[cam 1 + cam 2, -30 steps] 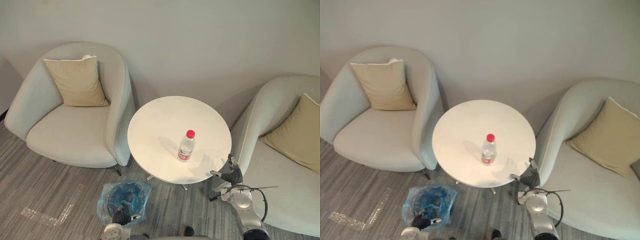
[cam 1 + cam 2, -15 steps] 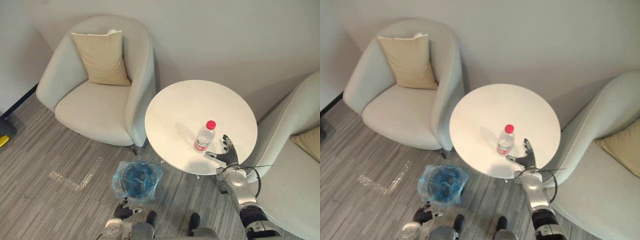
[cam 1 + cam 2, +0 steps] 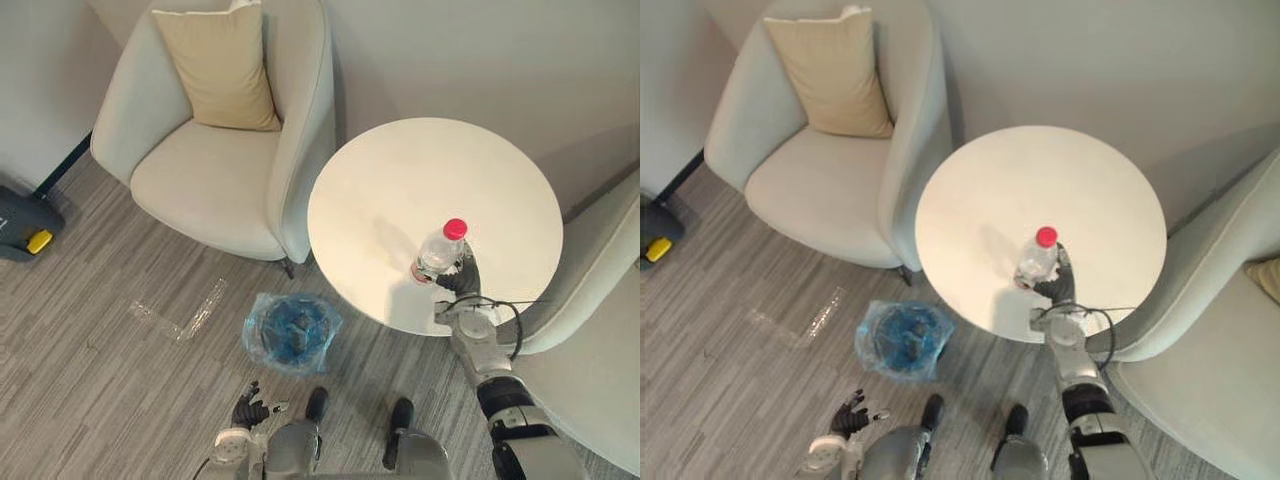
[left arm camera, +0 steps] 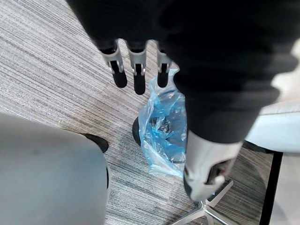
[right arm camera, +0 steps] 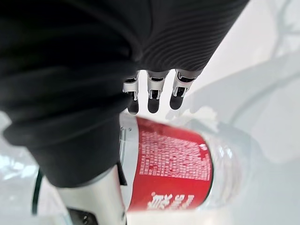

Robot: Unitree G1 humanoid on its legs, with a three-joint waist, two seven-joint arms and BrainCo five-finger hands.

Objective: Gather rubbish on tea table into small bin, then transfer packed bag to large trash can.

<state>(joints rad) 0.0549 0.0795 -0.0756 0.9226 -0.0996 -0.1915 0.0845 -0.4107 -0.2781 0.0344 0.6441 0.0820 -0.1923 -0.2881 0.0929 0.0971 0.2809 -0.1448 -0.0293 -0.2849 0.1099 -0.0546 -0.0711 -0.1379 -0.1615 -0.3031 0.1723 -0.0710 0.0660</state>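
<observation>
Now the water bottle (image 3: 436,257) is standing upright on the worktop (image 3: 400,185), and the right hand (image 3: 463,279), fingers (image 5: 151,96) straight, is hovering just beside it, so a clumsy closing is risking toppling it.

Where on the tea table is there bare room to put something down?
Most of the tea table is bare: the far half toward the wall and the side by the armchair. Crowded only at the near right edge, where the right hand is at the bottle.
</observation>
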